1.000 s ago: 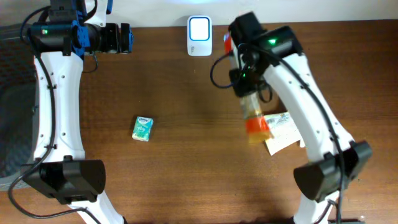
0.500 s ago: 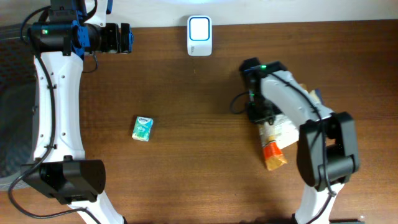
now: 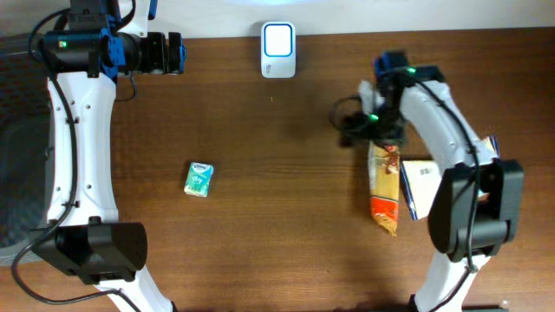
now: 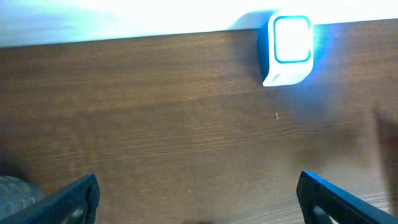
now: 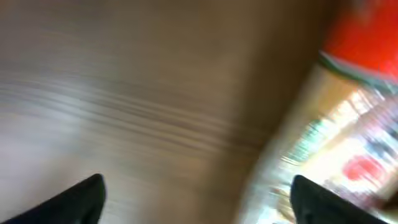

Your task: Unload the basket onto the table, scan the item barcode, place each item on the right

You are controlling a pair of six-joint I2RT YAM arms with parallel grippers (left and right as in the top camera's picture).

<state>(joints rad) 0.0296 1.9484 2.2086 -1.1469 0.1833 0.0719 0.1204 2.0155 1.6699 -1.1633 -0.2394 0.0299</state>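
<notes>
The white scanner (image 3: 277, 50) with its lit screen stands at the table's back edge; it also shows in the left wrist view as the scanner (image 4: 289, 46). A long clear packet with an orange end (image 3: 385, 186) lies flat at the right, beside a flat white bag (image 3: 421, 184). My right gripper (image 3: 357, 130) hovers just above the packet's upper end, open, with nothing gripped. In the blurred right wrist view the right gripper (image 5: 199, 202) shows spread fingers with the packet (image 5: 354, 118) at the right. My left gripper (image 4: 199, 205) is open and empty at the back left.
A small teal packet (image 3: 199, 179) lies left of centre on the brown table (image 3: 277, 243). The left arm's base (image 3: 95, 251) stands at the front left and the right arm's base (image 3: 468, 230) at the front right.
The right arm carried the long packet from near the scanner to the right side, opened and let it go; it now lies flat. The left arm has not moved.
</notes>
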